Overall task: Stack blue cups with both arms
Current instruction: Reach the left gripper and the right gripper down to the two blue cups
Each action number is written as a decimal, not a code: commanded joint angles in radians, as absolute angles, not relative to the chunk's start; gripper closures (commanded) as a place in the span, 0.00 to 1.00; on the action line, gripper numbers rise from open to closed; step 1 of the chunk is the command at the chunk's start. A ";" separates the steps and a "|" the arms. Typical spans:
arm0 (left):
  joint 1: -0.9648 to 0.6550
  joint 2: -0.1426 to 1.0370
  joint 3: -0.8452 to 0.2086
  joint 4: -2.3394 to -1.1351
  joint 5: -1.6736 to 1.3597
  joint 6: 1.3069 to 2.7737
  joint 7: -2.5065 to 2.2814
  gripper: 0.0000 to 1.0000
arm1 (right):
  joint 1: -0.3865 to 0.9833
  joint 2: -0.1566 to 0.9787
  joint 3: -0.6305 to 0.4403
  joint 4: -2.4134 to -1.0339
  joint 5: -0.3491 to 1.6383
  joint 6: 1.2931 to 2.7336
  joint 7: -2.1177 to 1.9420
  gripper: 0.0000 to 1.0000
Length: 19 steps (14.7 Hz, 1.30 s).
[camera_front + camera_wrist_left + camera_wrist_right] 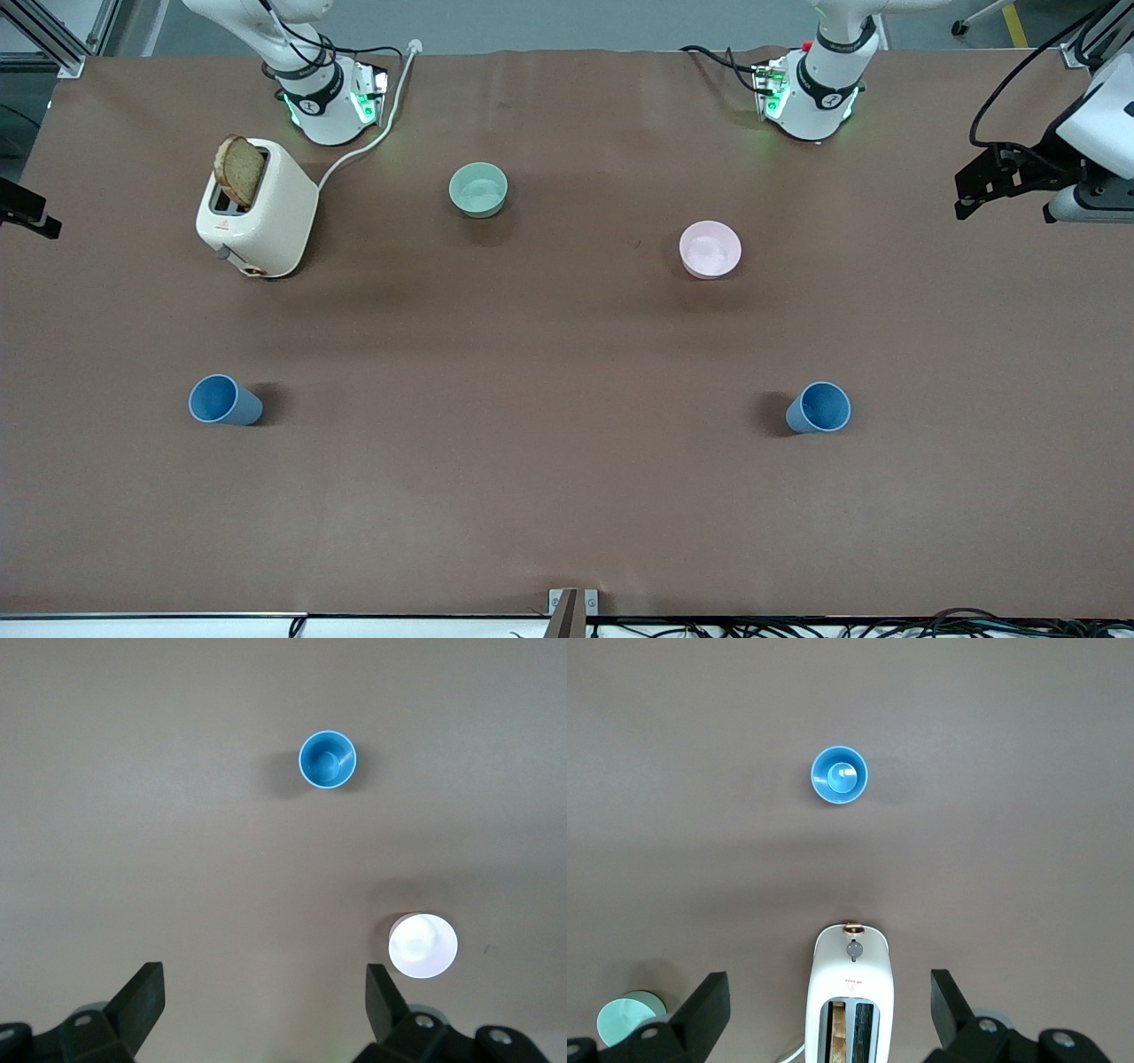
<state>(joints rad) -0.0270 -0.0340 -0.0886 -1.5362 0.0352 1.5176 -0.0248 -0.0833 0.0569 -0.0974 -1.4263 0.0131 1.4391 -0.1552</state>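
Observation:
Two blue cups stand upright on the brown table, apart. One [226, 400] is toward the right arm's end and shows in the right wrist view [840, 775]. The other [819, 408] is toward the left arm's end and shows in the left wrist view [328, 759]. My left gripper [261, 970] is open and empty, high over the table beside the pink bowl; it shows at the front view's edge [967, 190]. My right gripper [828, 974] is open and empty, high over the toaster; only a black part of it [31, 213] shows in the front view.
A cream toaster [257, 213] with a slice of bread [239, 170] stands near the right arm's base, its cord running past the base. A pale green bowl [478, 189] and a pink bowl [710, 249] sit farther from the front camera than the cups.

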 commanded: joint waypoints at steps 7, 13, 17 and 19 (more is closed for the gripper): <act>-0.026 0.162 -0.086 -1.437 0.038 1.567 -0.032 0.00 | -0.098 0.054 -0.080 -1.434 0.017 1.430 -0.166 0.00; -0.028 0.314 -0.087 -1.641 0.043 1.964 -0.101 0.00 | -0.109 0.119 -0.083 -1.431 0.049 1.537 -0.167 0.00; -0.037 0.395 -0.089 -1.762 0.044 2.244 -0.129 0.00 | -0.112 0.308 -0.084 -1.450 0.049 1.705 -0.173 0.00; -0.038 0.452 -0.087 -1.759 0.046 2.299 -0.140 0.11 | -0.139 0.388 -0.084 -1.483 0.049 1.832 -0.253 0.00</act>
